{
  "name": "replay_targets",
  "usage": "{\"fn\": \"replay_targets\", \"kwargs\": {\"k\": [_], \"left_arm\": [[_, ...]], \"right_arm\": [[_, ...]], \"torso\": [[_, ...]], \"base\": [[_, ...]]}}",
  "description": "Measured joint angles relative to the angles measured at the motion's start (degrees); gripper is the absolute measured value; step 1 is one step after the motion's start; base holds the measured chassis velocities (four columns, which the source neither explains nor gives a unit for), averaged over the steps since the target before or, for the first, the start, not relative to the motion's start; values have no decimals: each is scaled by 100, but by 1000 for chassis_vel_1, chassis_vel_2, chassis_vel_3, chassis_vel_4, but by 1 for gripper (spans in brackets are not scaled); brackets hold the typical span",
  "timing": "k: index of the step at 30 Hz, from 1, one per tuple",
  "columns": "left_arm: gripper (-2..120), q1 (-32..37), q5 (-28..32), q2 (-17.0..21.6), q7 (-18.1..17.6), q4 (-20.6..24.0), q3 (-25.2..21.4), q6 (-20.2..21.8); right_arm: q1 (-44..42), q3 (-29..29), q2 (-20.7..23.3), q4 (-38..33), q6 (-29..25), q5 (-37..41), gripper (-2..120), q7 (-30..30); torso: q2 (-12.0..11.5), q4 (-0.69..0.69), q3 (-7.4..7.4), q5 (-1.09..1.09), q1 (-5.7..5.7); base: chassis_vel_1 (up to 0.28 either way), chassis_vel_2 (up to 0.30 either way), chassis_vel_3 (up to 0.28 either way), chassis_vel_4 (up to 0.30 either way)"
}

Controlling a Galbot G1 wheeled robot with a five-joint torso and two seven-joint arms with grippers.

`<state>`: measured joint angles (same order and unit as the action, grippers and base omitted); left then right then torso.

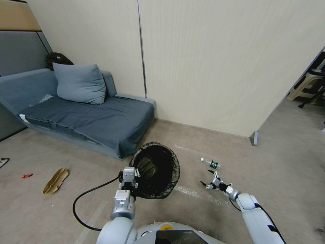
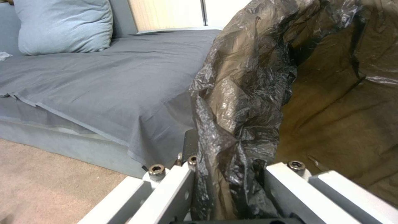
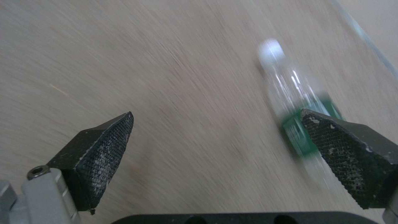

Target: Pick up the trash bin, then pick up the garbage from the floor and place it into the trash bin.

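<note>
We find the trash bin (image 1: pixel 155 171) already lifted: the left gripper (image 1: pixel 129 177) is clamped on its left rim, fingers pinching the black bag liner (image 2: pixel 232 124) and the rim under it. In the left wrist view the liner runs down between the two fingers, so the grasp looks firm. The bin hangs tilted, mouth facing up toward the head cam, just in front of the sofa (image 1: pixel 84 118) corner. Step 1 (bin pickup) we judge done.

Step 2 is in hand. The right gripper (image 1: pixel 212 183) hovers low over the floor (image 1: pixel 271 162), fingers (image 3: pixel 99 146) spread wide and holding nothing. A clear plastic bottle (image 1: pixel 210 163) w/ green label lies on the floor just beyond it; in the right wrist view the bottle (image 3: pixel 290 93) sits off-centre, partly behind one finger, not between the two. That view is smeared, so the arm is prob. in motion.

Other litter is well apart on the robot's left: a tan curled piece (image 1: pixel 55 180) and a small red scrap (image 1: pixel 27 175).

Next move, in our judgement: shift the right gripper sideways until the bottle lies between the fingers, drop to floor level, close across the bottle's width. Risk: the round bottle may roll away if one finger touches first.
</note>
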<state>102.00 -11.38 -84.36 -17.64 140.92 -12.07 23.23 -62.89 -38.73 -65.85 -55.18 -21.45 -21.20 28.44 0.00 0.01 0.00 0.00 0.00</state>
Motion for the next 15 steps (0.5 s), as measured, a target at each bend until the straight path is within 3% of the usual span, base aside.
{"fn": "replay_targets", "kwargs": {"k": [3, 6, 7, 15], "left_arm": [[1, 4, -1, 23, 1, 2, -7, 0], [1, 5, -1, 29, 1, 2, -12, 0], [1, 14, -3, 48, 2, 2, -23, 0], [1, 47, -30, 86, 16, -5, -23, 5]], "right_arm": [[170, 20, 96, 200, 191, 24, 100, -361], [185, 20, 117, 222, 206, 33, 100, -411], [204, 26, 155, 276, 270, 50, 100, -556], [309, 29, 314, 376, 403, 302, 100, -829]], "torso": [[0, 0, 0, -5, 0], [0, -1, 0, -6, 0], [0, -2, 0, 4, 0], [0, -2, 0, -1, 0]], "base": [[0, 0, 0, 0], [0, 0, 0, 0], [0, 0, 0, 0], [0, 0, 0, 0]]}}
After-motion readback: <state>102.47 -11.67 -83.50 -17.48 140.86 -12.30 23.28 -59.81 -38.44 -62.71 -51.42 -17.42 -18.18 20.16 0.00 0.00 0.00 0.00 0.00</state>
